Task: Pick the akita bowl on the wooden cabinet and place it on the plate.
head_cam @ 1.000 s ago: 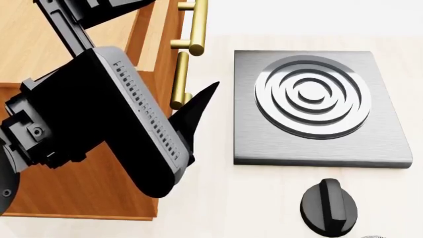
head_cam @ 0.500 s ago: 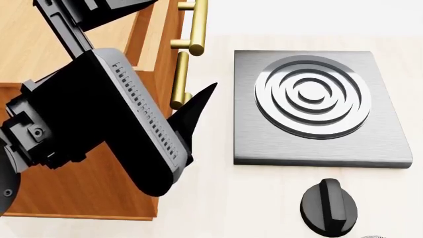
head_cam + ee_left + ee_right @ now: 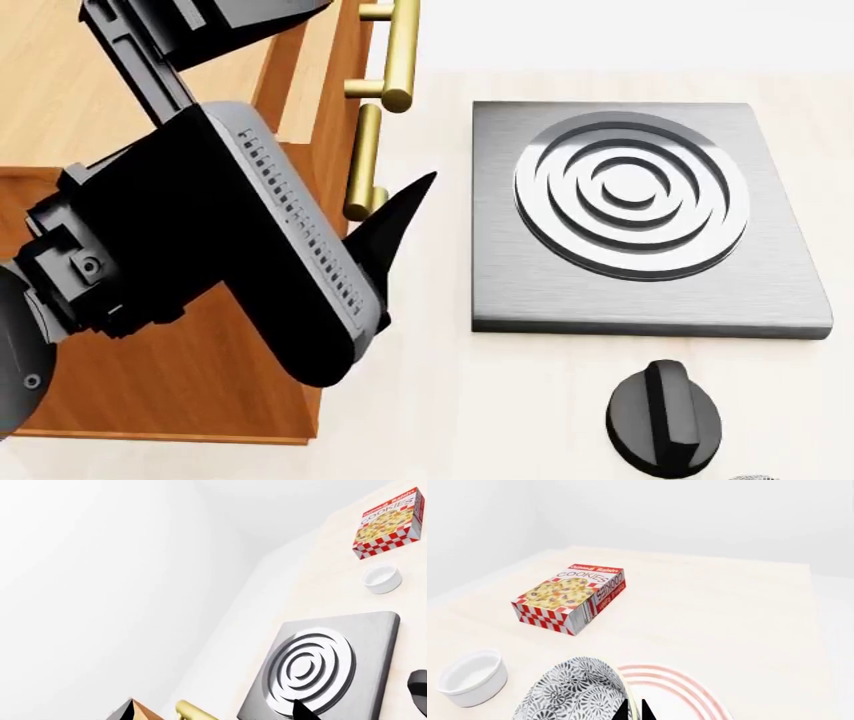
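My left arm hangs over the wooden cabinet, blocking most of its top; can't tell if its fingers are open or closed. Stove plate and black knob sit right of it on the surface. On right wrist cam, my right fingers grip the patterned akita bowl by its rim, over the plate. White ramekin and cookie box nearby.

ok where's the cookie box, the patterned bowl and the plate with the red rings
cookie box (image 3: 564,594): right wrist view, on its printed top face.
patterned bowl (image 3: 570,692): right wrist view, on its black-and-white outer wall.
plate (image 3: 684,692): right wrist view, on its red-ringed rim beside the bowl.
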